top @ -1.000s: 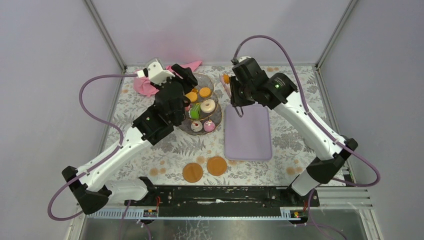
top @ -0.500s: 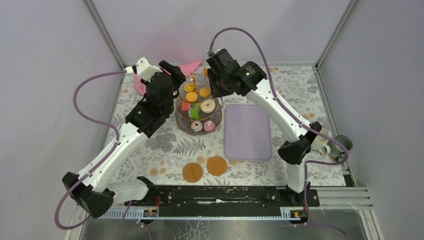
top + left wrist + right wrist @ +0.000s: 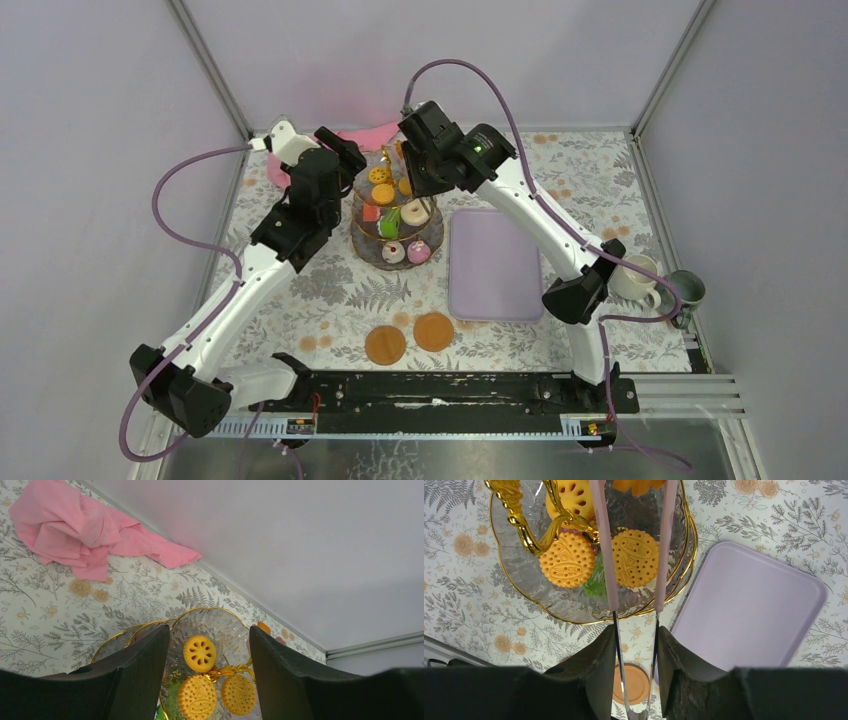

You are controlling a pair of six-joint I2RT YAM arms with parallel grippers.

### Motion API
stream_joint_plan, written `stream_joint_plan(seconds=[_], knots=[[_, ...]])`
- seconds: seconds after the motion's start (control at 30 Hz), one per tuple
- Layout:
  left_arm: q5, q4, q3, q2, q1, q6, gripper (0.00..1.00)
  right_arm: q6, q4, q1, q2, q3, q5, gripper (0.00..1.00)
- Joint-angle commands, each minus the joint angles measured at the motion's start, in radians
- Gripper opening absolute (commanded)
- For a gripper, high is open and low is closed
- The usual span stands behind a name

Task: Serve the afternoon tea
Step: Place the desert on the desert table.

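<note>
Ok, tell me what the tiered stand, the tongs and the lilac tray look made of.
The stand looks like clear pressed glass, maybe acrylic: the floral tabletop shows through its rippled plates. Its stem is glossy gold, metal-like, with bright glints. The tongs have matte pink tips, likely silicone, on mirror-bright metal arms. The tray is flat matte lilac, probably plastic.

1. This is a robot test booth, like a lab.
2. Plain grey walls (image 3: 90, 150) and metal posts (image 3: 210, 70) box in a small table (image 3: 320, 290) with a flowery cover.
3. Two robot arms (image 3: 230, 300) are bolted to a black rail (image 3: 450, 385).
</note>
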Motion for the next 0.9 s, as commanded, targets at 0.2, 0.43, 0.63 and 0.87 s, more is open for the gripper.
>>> stream_joint_plan(seconds=[0.2,0.43,0.63,0.87], knots=[[0.042,0.014,-0.031,-0.018,0.035,-0.020,0.67,-0.019,0.006,0.014,0.013,0.064,0.022,0.28],[0.053,0.024,-0.043,-0.017,0.043,-0.022,0.67,-0.022,0.005,0.015,0.017,0.067,0.020,0.36],[0.059,0.027,-0.046,-0.014,0.048,-0.026,0.67,-0.024,0.008,0.015,0.017,0.065,0.022,0.40],[0.064,0.027,-0.049,-0.014,0.052,-0.030,0.67,-0.023,0.014,0.015,0.016,0.059,0.016,0.42]])
